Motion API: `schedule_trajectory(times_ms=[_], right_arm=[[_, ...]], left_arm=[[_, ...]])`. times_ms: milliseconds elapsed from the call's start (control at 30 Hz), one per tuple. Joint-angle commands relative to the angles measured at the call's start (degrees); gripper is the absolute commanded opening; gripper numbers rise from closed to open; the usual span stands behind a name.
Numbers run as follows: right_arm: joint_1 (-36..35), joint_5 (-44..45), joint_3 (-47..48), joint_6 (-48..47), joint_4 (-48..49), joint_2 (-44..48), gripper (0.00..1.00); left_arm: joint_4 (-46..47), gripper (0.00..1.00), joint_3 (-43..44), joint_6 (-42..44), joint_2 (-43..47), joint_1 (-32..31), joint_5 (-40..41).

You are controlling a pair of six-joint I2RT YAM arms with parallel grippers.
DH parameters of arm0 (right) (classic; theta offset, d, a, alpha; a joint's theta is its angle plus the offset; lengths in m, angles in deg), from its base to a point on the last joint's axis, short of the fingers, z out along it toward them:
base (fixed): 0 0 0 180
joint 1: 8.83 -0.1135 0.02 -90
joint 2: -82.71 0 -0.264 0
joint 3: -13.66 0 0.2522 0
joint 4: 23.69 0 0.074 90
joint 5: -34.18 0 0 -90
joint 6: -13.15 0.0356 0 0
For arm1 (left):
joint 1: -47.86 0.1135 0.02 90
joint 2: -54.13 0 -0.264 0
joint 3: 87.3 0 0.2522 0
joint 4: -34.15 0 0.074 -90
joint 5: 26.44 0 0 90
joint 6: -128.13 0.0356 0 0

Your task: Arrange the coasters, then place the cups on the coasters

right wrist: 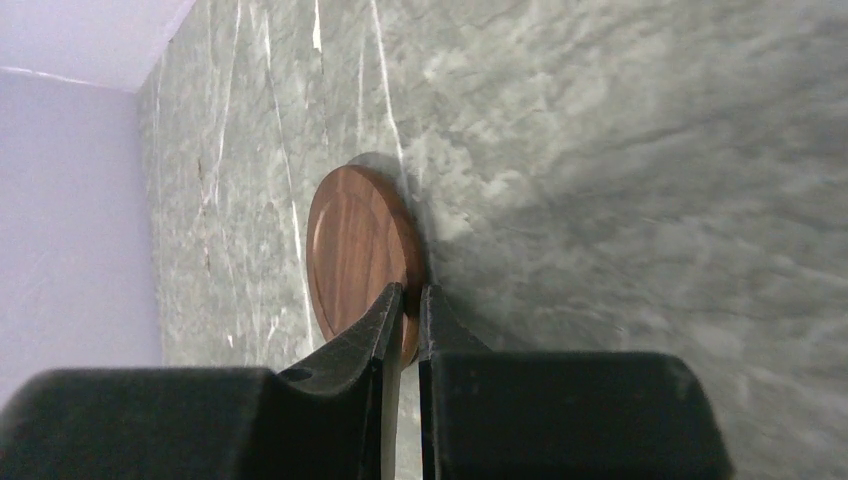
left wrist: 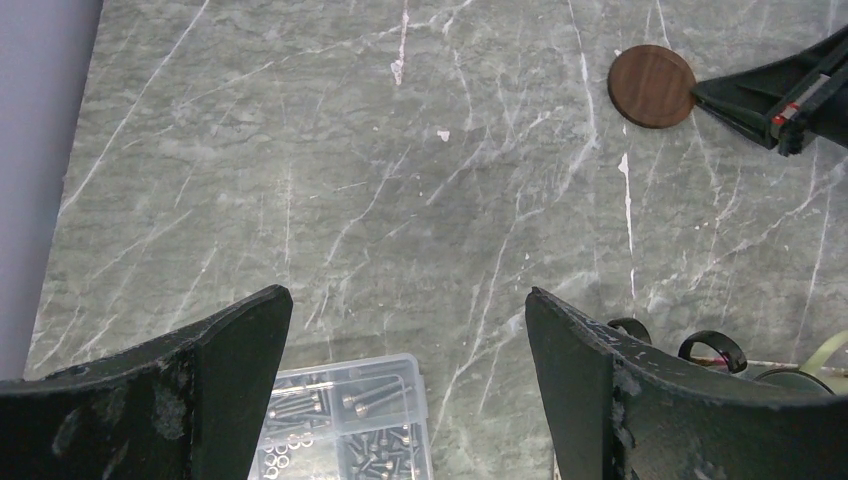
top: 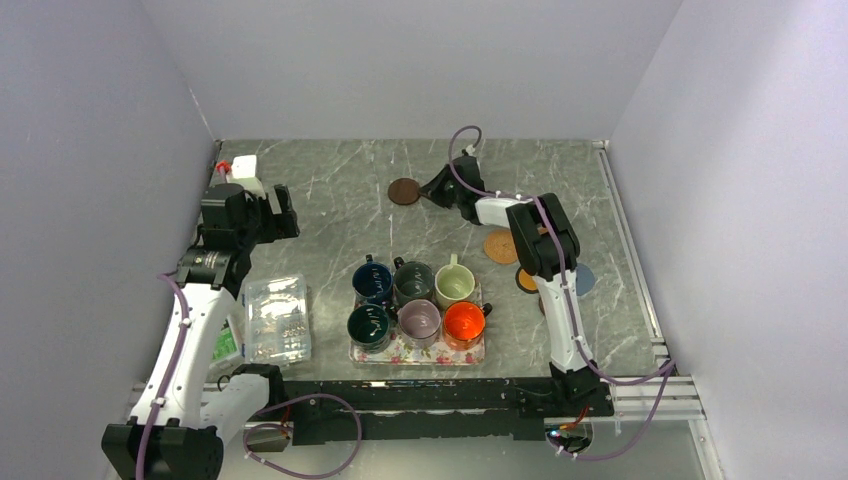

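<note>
The left arm rises from its base with the elbow bent and the wrist held high on its own side. The left gripper (left wrist: 408,300) looks down and forward, jaws spread wide, holding nothing. The right arm stretches far forward and to the left, low, and the right gripper (right wrist: 410,292) is nearly closed, its fingertips pinching the rim of the dark brown coaster (right wrist: 355,250).

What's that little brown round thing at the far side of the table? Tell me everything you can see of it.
It is a thin round coaster, dark reddish brown, with a fine wood grain and a slightly raised rim. It lies flat, or very nearly so, on its own toward the far middle of the grey marbled table. The right gripper pinches one edge of it between closed fingertips. Apart from the table, nothing else touches it.
</note>
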Motion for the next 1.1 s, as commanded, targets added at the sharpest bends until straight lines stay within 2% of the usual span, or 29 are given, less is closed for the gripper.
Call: schedule_trajectory(times_ms=[0,67,133,267,433,600,767,867,1067], right_arm=[[-1.08,2.38,5.03,-3.13,-3.58,-1.77,0.0],[-1.18,2.35,5.14,-3.84,-3.65,-1.74,0.19],[-1.2,2.44,4.94,-4.78,-3.77,-1.11,0.32],[-1.18,0.49,4.04,-9.54,-2.92,1.84,0.49],[-1.11,-4.72,-2.43,-24.25,-2.88,12.64,0.67],[-1.06,3.43,-11.2,-35.57,-13.04,26.37,0.75],[-0.79,12.02,-19.71,-37.79,-22.04,35.09,0.79],[-0.3,15.07,-26.49,-35.72,-22.37,38.85,0.82],[1.02,15.35,-36.98,-33.08,-18.52,41.16,0.83]], left_arm=[[1.44,0.94,-0.27,0.57,0.02,-0.84,1.0],[1.53,0.94,-0.25,0.62,-0.06,-0.97,0.76],[1.53,0.94,-0.28,0.58,-0.14,-1.07,0.85],[1.53,0.94,-0.31,0.6,-0.13,-1.19,0.98],[1.62,0.94,-0.57,0.57,0.22,-1.23,1.38],[1.79,0.94,-0.49,0.53,0.04,-1.27,0.55],[1.8,0.94,-0.49,0.33,-0.45,-1.24,0.02],[1.48,0.94,-0.28,0.55,-1.04,-1.22,-0.47],[1.25,0.94,0.04,0.62,-2.37,-1.24,-1.15]])
